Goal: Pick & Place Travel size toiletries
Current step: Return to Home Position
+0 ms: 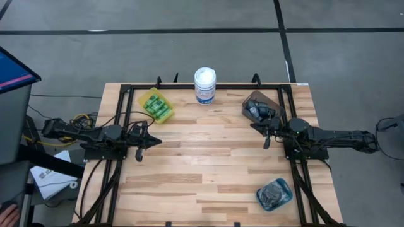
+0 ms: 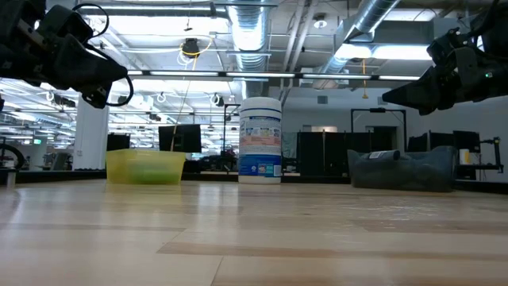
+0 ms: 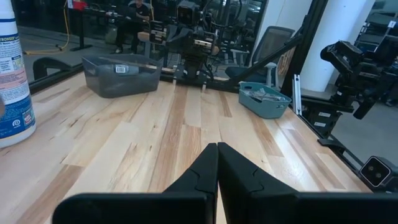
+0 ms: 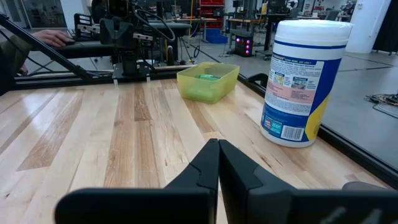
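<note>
Green mini bottles (image 1: pixel 158 107) lie in the yellow bin (image 1: pixel 147 99) at the table's far left. Dark oblong bottles (image 1: pixel 261 111) lie in the brown bin (image 1: pixel 252 99) at the far right. Shiny-wrapped discs (image 1: pixel 274 193) fill the teal bin (image 1: pixel 285 187) near the right front corner. My left gripper (image 1: pixel 158 141) hovers shut over the table's left side, its fingers meeting in the left wrist view (image 3: pixel 216 150). My right gripper (image 1: pixel 253 125) hovers shut just in front of the brown bin, its fingers together in the right wrist view (image 4: pixel 218 147). Neither holds anything.
A large white tub with a blue label (image 1: pixel 204 85) stands upright at the middle of the far edge. Black frame rails (image 1: pixel 120 113) run along the left and right sides. Bare wood (image 1: pixel 202 157) lies between the arms. A person's hand (image 1: pixel 6 208) shows beyond the table's left front corner.
</note>
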